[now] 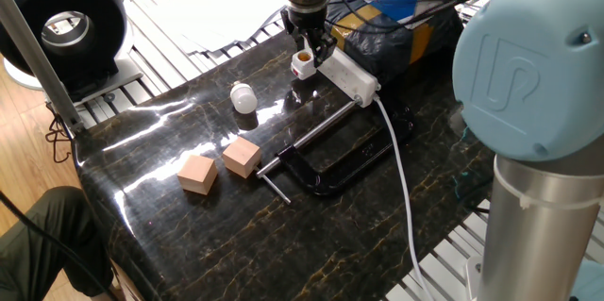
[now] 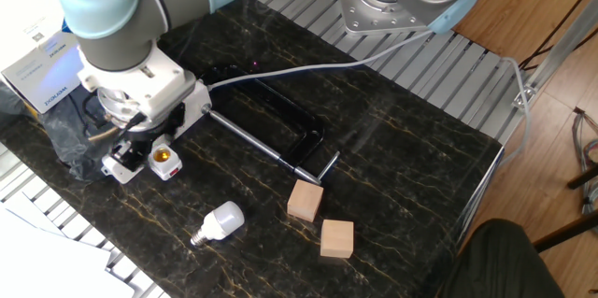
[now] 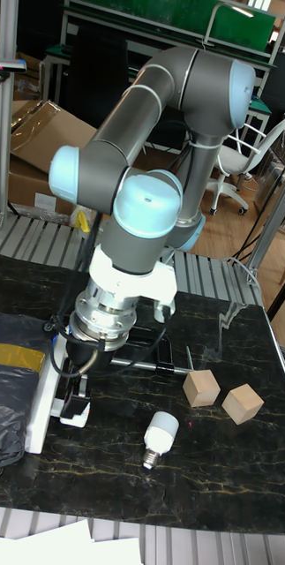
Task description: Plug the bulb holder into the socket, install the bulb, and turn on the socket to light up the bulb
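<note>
The bulb holder [image 1: 302, 63] [image 2: 161, 158] sits plugged into the end of the socket [image 1: 350, 77] [image 2: 121, 168] [image 3: 48, 400], its brass opening facing up. My gripper [image 1: 306, 44] [image 2: 142, 139] [image 3: 77, 371] hangs just above the holder, open, with nothing between its fingers. The bulb [image 1: 244, 98] [image 2: 218, 222] [image 3: 161, 433] lies on its side on the dark marble table, apart from the socket and nearer the table's edge. Most of the socket is hidden under my wrist in the other fixed view.
Two tan wooden cubes [image 1: 197, 174] [image 1: 242, 157] [image 2: 305, 201] [image 2: 337, 238] rest near a black clamp [image 1: 330, 158] [image 2: 280, 130]. The socket's white cable [image 1: 401, 178] runs across the table. A black bag [image 1: 396, 37] lies behind the socket.
</note>
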